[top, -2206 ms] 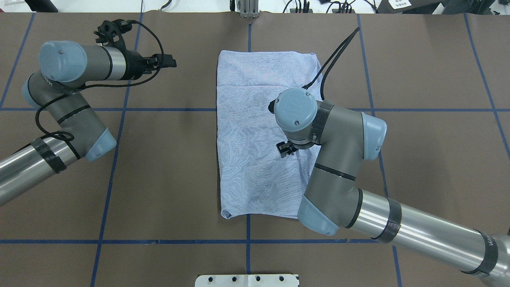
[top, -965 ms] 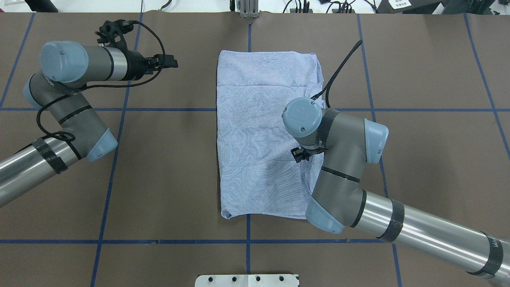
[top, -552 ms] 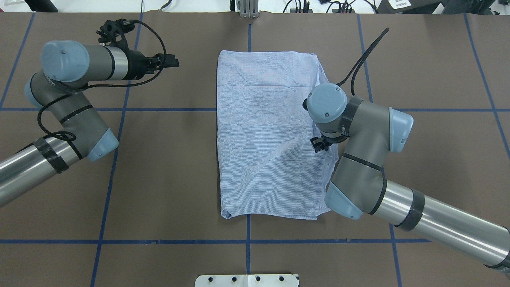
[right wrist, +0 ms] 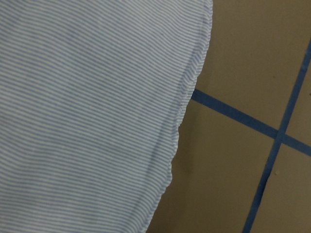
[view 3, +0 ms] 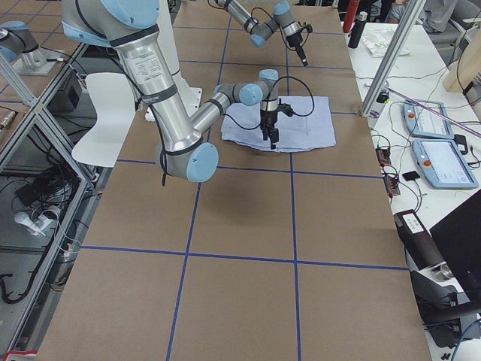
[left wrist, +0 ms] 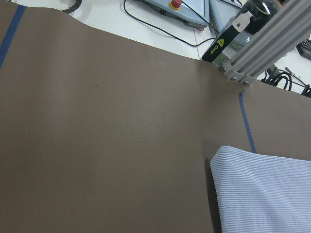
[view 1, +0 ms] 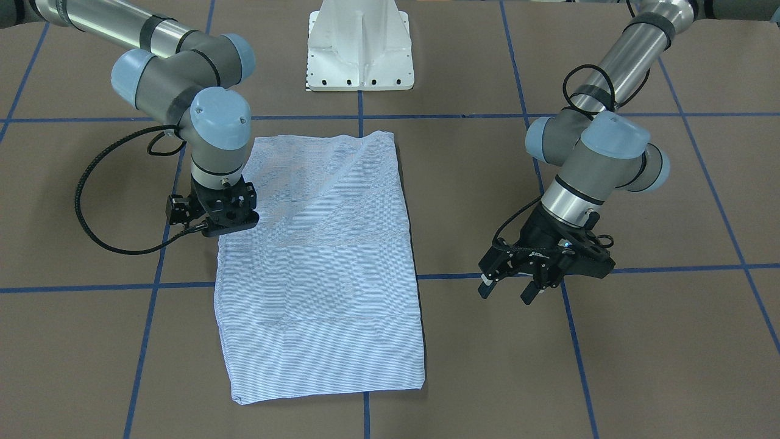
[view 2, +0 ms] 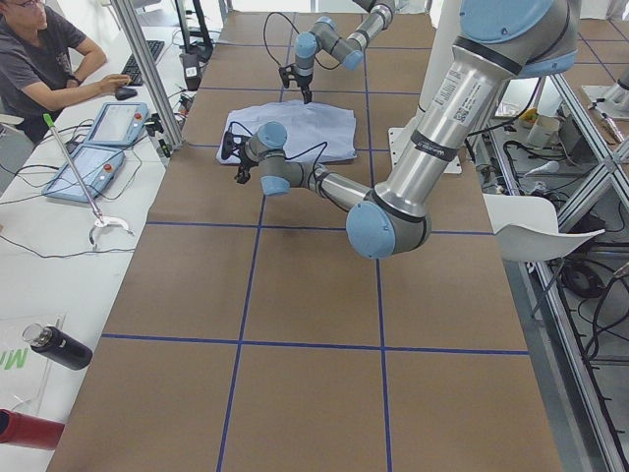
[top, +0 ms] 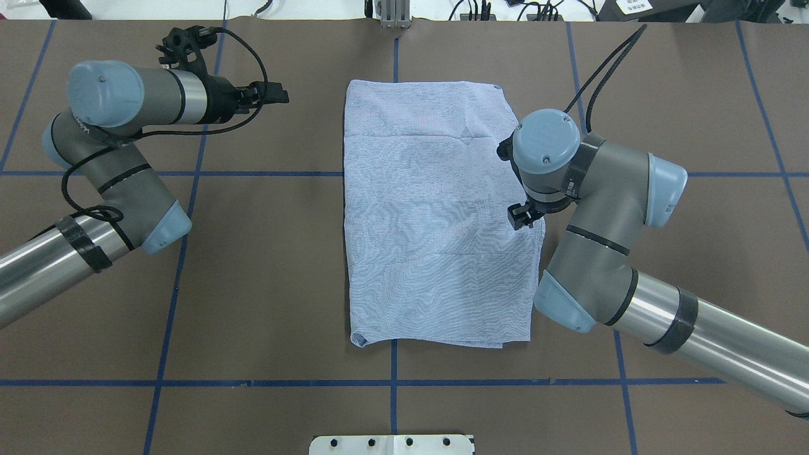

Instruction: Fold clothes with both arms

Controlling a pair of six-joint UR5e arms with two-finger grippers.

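likely limp, light and slip-prone, so pinch the cloth, flat on the table, at two end corners, with left tool gaping well off the cloth's left edge and right tool over the cloth's right edge, grip not readable.

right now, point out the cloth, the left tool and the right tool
cloth [top: 430,240], overhead view, middle of the folded cloth
left tool [view 1: 506,293], front-facing view, between its fingertips
right tool [view 1: 225,224], front-facing view, lower end by the cloth's edge

Right gripper fingers hidden under wrist.
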